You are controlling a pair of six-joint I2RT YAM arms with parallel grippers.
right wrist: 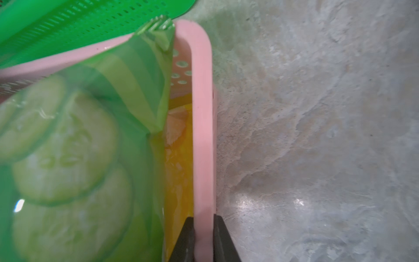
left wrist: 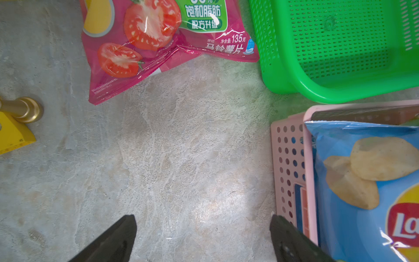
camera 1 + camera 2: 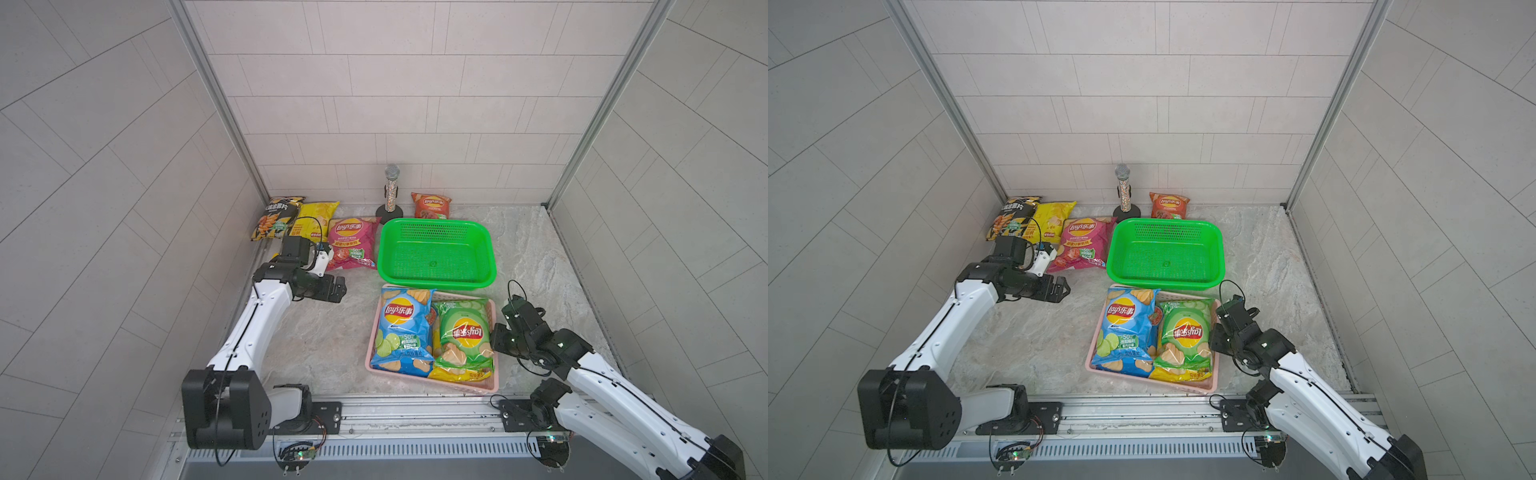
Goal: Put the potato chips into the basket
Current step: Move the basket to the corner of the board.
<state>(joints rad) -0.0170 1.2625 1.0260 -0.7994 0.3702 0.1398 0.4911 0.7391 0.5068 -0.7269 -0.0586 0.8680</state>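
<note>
The right tool [image 1: 204, 219] is closed down narrow on the side rim of the pink perforated plastic basket [image 1: 201, 113], one finger inside the wall and one outside, both pressed against it. That basket sits at the front of the marbled surface [image 3: 324, 332] and holds a glossy blue Lay's chip bag [image 3: 401, 332], a green cucumber Lay's chip bag [image 3: 465, 332] and a yellow chip bag [image 3: 457, 375] mostly buried under the green one.

The left tool [image 2: 203, 217] is spread wide and holds nothing, hovering over bare surface near the magenta tomato Lay's chip bag [image 3: 351, 243].

A black chip bag [image 3: 276, 218], a second yellow chip bag [image 3: 313, 216] and a red-orange Lay's chip bag [image 3: 431, 205] lie along the back wall. The bright green mesh plastic basket [image 3: 436, 282] stands just behind the pink one, no bag inside.
</note>
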